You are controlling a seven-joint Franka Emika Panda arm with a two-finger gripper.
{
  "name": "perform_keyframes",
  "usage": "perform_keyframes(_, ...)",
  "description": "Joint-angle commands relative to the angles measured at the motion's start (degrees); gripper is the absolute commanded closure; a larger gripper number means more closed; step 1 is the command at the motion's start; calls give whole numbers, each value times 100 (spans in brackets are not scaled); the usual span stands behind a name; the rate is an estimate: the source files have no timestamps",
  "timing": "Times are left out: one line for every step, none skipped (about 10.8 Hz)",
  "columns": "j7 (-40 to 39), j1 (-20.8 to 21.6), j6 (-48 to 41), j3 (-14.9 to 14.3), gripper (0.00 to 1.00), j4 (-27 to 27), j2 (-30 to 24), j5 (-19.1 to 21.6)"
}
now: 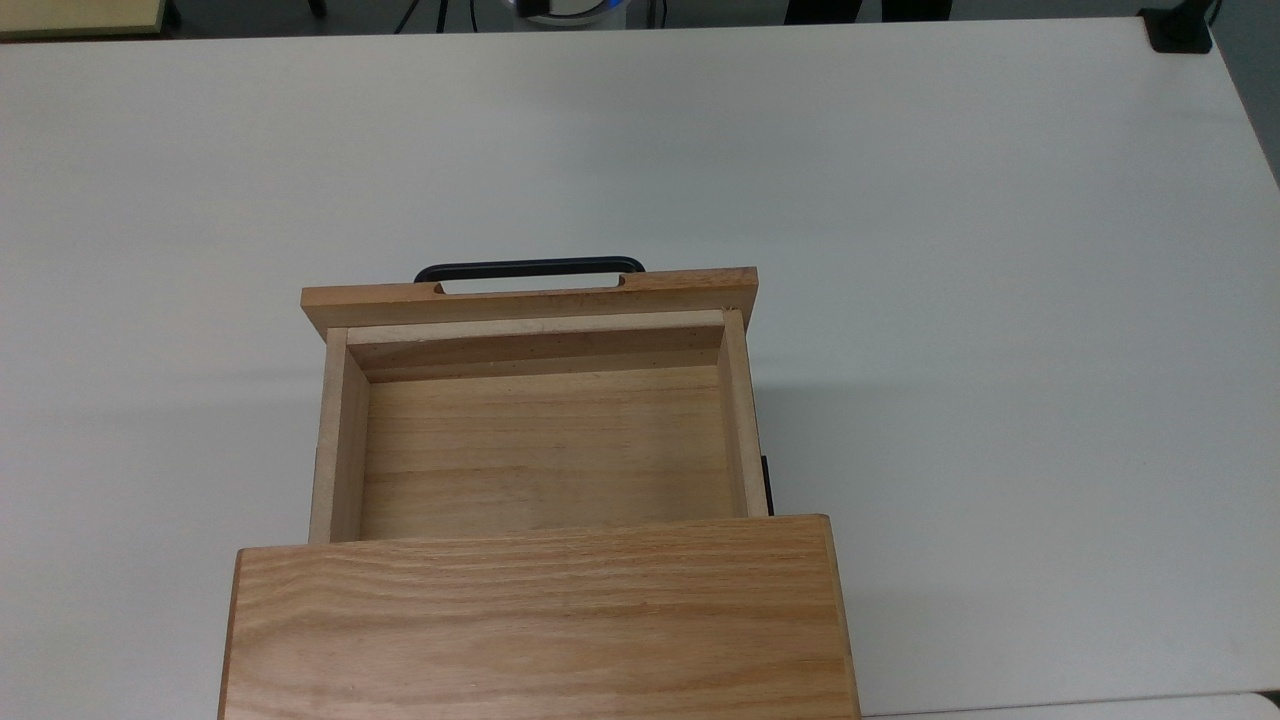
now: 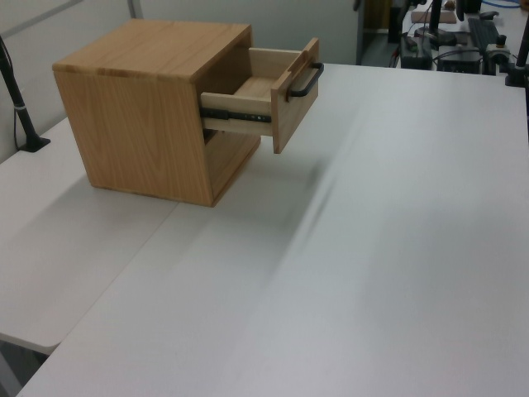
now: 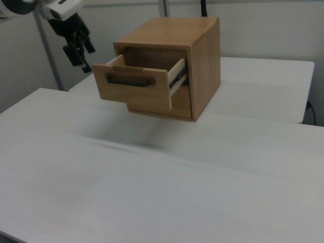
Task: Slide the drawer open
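Note:
The light oak drawer point(image 1: 540, 450) stands pulled well out of the wooden cabinet point(image 1: 540, 620), and its inside is bare. Its black U-shaped handle point(image 1: 530, 267) sticks out from the flat front panel with nothing touching it. The left view has the drawer front point(image 2: 295, 95) and its handle point(image 2: 307, 81) hanging over the table. In the right view, my gripper point(image 3: 84, 56) hangs open and empty above and to the right view's left of the drawer front point(image 3: 132, 91), clear of the handle point(image 3: 126, 80).
The cabinet point(image 2: 149, 107) sits on a wide white table point(image 1: 1000, 300). A black clamp post point(image 2: 16, 91) stands at the left view's left edge, and a black mount point(image 1: 1180, 30) sits at the table's far corner. Lab equipment point(image 2: 446, 33) lies beyond the far edge.

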Motion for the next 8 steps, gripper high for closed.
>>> perform_keyframes(-2698,-6,-877,256,0,76,75,-67)
perform_keyframes(-3865,-15,-1158,266,0,67,110,-86)
perform_keyframes(-5052,-33,-1517,267,0,58,137,-112)
perform_keyframes(-5899,-68,-1860,249,0,67,163,-112)
perform_keyframes(-6369,-77,-1907,223,0,67,163,-147)
perform_keyframes(-6599,-68,-1847,214,0,76,242,-243)
perform_keyframes(-6863,-68,-1838,214,0,76,399,-375)
perform_keyframes(-7240,-77,-1777,205,0,85,583,-350)
